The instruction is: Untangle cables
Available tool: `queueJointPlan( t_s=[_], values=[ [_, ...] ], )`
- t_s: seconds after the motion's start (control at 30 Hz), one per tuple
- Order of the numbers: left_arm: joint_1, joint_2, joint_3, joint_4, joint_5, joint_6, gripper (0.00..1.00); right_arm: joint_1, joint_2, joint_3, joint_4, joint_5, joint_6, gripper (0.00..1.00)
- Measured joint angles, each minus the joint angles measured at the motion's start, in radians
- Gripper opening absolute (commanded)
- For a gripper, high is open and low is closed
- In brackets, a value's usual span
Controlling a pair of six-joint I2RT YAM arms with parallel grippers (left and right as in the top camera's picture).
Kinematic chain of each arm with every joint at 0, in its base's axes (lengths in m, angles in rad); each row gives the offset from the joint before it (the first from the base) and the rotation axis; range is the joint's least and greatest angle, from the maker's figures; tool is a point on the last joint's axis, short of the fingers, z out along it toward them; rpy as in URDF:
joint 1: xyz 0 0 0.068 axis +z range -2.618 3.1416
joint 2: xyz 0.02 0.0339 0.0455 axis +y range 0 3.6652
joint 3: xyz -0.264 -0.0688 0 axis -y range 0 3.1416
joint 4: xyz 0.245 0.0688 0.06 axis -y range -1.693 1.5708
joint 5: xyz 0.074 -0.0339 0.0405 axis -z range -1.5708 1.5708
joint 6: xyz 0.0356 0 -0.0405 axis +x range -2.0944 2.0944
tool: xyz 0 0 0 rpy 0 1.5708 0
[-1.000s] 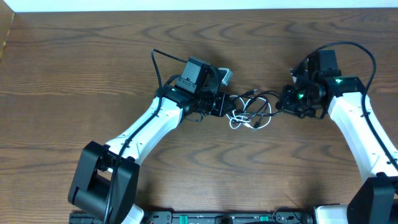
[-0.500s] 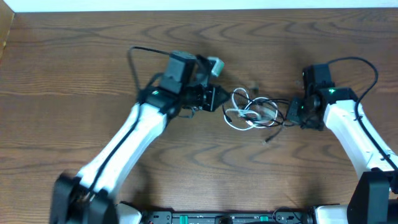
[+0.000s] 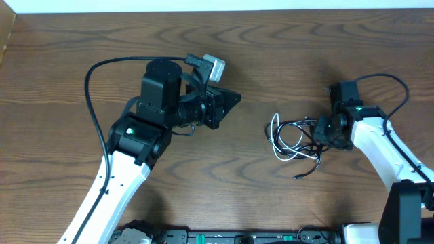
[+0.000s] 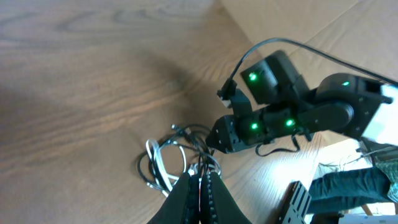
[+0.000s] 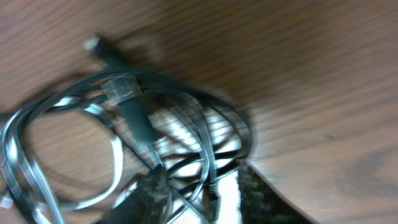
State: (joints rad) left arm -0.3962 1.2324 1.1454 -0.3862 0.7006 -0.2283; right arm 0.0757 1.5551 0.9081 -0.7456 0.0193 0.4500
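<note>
We see a table (image 3: 68, 54) of dark wood grain, smooth with a soft sheen. The cables (image 3: 295, 139), one black and one white, wear glossy plastic sheaths that catch the light. Left arm (image 3: 115, 186) and right arm (image 3: 386, 146) carry smooth white plastic shells over matt black joints; the fingers (image 5: 264, 193) of the right gripper (image 5: 205, 202) look matt black, finely woven in texture.

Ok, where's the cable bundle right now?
In the overhead view the cable bundle lies on the table right of centre, its right edge in the right gripper, well apart from the left gripper.
</note>
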Motion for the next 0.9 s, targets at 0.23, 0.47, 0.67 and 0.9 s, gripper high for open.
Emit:
queueJointPlan(
  t_s=[0.23,0.47,0.67,0.9],
  values=[
    [0.0,0.063,0.0,-0.045,-0.003,0.0,0.22,-0.001,0.0,0.108,-0.109,-0.229,-0.197,0.71],
    [0.01,0.172,0.0,-0.059,-0.006,-0.006,0.49,0.025,-0.002,0.222,-0.22,-0.398,-0.456,0.59],
    [0.108,0.191,0.0,-0.076,-0.008,-0.042,0.54,0.121,-0.001,0.129,-0.154,-0.386,-0.584,0.43],
    [0.173,0.191,0.0,-0.094,0.005,-0.06,0.54,0.171,0.038,0.011,-0.062,-0.32,-0.629,0.24]
  ],
)
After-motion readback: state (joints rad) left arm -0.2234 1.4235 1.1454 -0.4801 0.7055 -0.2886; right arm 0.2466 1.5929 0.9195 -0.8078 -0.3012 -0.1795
